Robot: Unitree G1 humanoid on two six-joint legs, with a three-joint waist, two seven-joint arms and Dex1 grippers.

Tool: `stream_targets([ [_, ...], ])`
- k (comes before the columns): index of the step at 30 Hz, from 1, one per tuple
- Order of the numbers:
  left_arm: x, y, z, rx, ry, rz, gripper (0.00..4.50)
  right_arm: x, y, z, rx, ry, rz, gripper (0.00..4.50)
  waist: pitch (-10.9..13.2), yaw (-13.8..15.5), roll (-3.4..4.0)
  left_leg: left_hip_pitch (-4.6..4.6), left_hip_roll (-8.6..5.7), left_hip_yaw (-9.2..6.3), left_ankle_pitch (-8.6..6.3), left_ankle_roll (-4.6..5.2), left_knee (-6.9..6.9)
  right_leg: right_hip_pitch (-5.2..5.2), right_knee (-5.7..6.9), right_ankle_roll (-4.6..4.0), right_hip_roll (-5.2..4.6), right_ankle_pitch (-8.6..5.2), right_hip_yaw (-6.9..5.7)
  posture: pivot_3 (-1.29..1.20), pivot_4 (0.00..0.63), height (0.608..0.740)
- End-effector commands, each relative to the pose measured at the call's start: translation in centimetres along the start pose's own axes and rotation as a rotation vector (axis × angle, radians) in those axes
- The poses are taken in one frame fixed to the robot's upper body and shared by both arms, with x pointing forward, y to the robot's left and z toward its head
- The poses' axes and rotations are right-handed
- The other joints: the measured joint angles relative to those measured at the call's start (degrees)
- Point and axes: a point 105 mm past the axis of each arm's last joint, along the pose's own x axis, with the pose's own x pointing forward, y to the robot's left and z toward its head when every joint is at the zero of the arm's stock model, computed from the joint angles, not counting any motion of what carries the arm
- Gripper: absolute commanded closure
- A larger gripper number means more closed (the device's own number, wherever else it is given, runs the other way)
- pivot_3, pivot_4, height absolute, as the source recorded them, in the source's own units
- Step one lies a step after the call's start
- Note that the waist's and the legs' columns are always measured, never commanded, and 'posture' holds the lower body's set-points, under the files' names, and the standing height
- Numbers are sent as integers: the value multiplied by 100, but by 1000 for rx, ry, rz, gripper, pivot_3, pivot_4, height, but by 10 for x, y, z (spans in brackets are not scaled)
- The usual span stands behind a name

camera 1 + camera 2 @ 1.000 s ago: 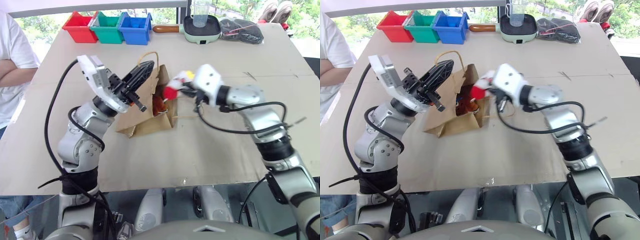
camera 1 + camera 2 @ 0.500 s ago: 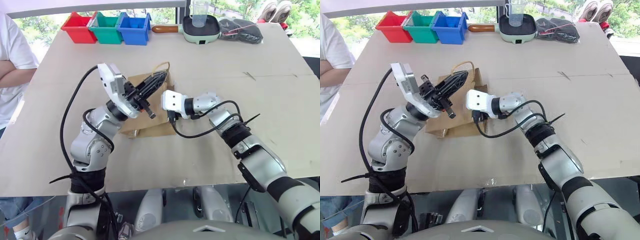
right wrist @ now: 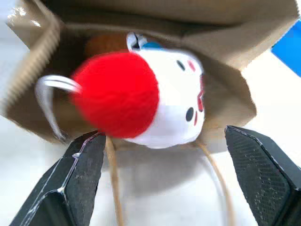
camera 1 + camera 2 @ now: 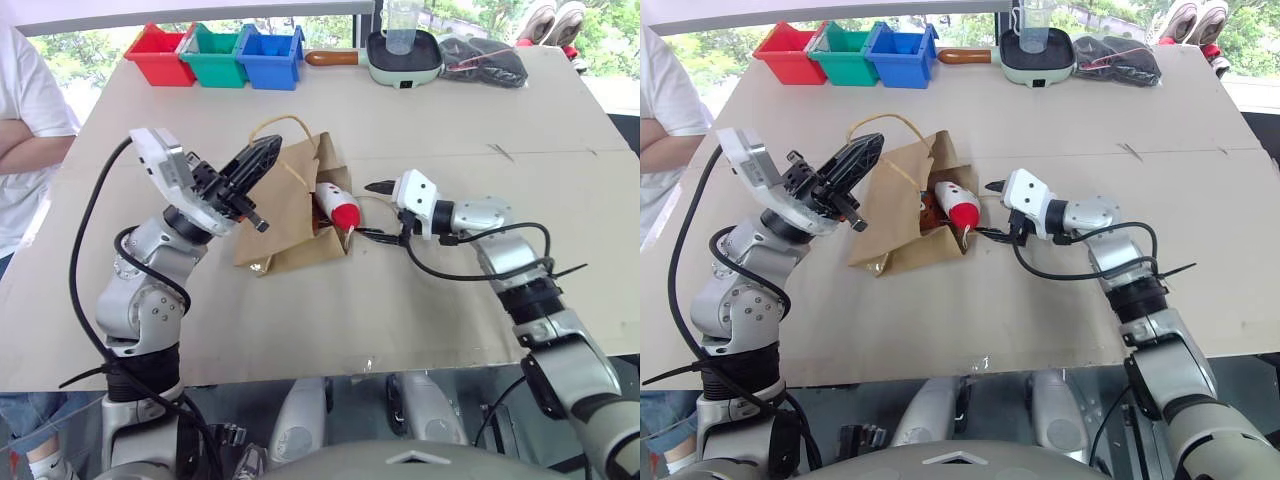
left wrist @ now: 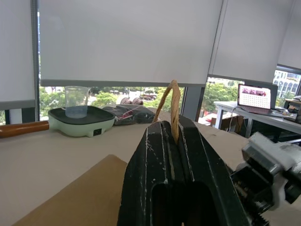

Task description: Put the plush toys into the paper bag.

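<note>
Your left tool (image 4: 262,158) is pinched tight on a tan twisted-cord handle (image 5: 172,106) of the crinkly brown paper bag (image 4: 290,205), holding it up above the pale bench (image 4: 420,300). The soft white plush toy (image 4: 335,206) with its round red end sits in the bag's mouth. Your right tool (image 4: 375,211) stands wide just beside it, holding nothing.

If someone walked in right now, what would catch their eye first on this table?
Probably the white plush toy with the red end, sticking out of the mouth of the brown paper bag lying mid-table. The right gripper sits just beside it with its fingers spread apart, while the left gripper is shut on one of the bag's cord handles, lifting it. Next, the red, green and blue bins lined up at the far edge.
</note>
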Motion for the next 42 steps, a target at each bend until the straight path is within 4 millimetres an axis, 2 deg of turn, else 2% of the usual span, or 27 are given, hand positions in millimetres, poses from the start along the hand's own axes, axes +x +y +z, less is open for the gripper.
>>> stream_targets([
  [1,-7,6,19,37,-39,13,4500,-22,4,20,105,-42,-50,614,0,12,0,0,0,0,0,0,0,0,0,0,-1,0,0,0,150,740],
  [2,-9,8,21,38,-38,19,4500,-26,8,22,124,-44,-51,614,0,20,0,-3,1,-1,0,0,0,0,-2,0,-2,0,0,0,150,740],
  [7,-13,8,22,44,-26,28,4500,-40,18,-1,284,89,-121,614,0,23,0,-2,-2,1,0,1,1,1,-4,1,-4,0,1,0,150,740],
  [10,-16,10,25,53,-26,48,4500,-45,24,-18,497,148,-193,614,0,22,-1,-2,-3,3,0,1,1,1,-3,0,-1,0,0,0,150,740],
  [12,-19,12,27,58,-27,63,4500,-42,34,-22,712,107,-195,614,-1,18,-2,-3,-1,1,0,1,1,0,-3,0,1,0,-1,0,150,740],
  [14,-21,13,28,61,-24,73,4500,-39,39,-24,853,63,-201,614,-1,11,-2,-3,0,0,0,1,-2,0,-3,0,2,-1,0,0,150,740],
  [18,-27,13,29,67,-15,92,4500,-33,42,-25,949,47,-203,614,0,8,0,-3,-2,4,0,1,-2,-1,-4,0,0,-1,3,0,150,740],
  [21,-29,14,31,77,-14,102,4500,-29,40,-20,1002,-8,-197,614,0,10,-1,-3,-4,10,0,1,-2,0,-4,1,1,-1,0,0,150,740],
  [24,-32,14,31,79,-9,112,4500,-18,24,-13,1076,-133,-209,614,-1,-1,-2,-3,-3,13,0,1,-3,0,-4,0,5,-1,-2,0,150,740],
  [27,-31,11,29,77,-9,113,4500,-4,13,-20,1114,-156,-219,614,-1,-16,-1,0,0,19,0,1,-2,-1,-1,0,8,-1,4,0,150,740],
  [29,-30,10,29,76,-10,113,4500,2,3,-21,1120,-205,-237,1006,-1,-4,-1,0,-1,24,0,1,-3,-1,-2,0,8,-1,0,0,150,740],
  [32,-30,9,31,84,-16,121,4500,1,-15,-2,1156,-436,-196,2294,0,-7,0,-6,-1,25,0,1,-4,-2,-5,0,8,-1,-2,0,150,740],
  [36,-31,7,35,88,-27,128,4500,-6,-19,34,1104,-572,-87,4197,0,-6,0,-7,0,22,-1,1,-4,-2,-5,0,5,0,-1,0,150,740],
  [37,-31,7,35,88,-28,130,4500,-8,-19,43,1089,-594,-59,4400,0,-7,1,-6,0,21,-1,1,-4,-2,-4,0,5,-1,-1,0,150,740],
  [39,-31,8,36,88,-35,137,4500,-13,-19,73,1025,-653,4,4400,1,-9,2,-6,0,20,-1,1,-4,-2,-3,0,6,-1,-3,0,150,740],
  [42,-27,15,43,95,-57,163,4500,-23,-25,139,861,-743,70,4400,9,-16,14,-7,1,16,0,1,-4,-7,1,0,6,-1,0,0,150,740],
])
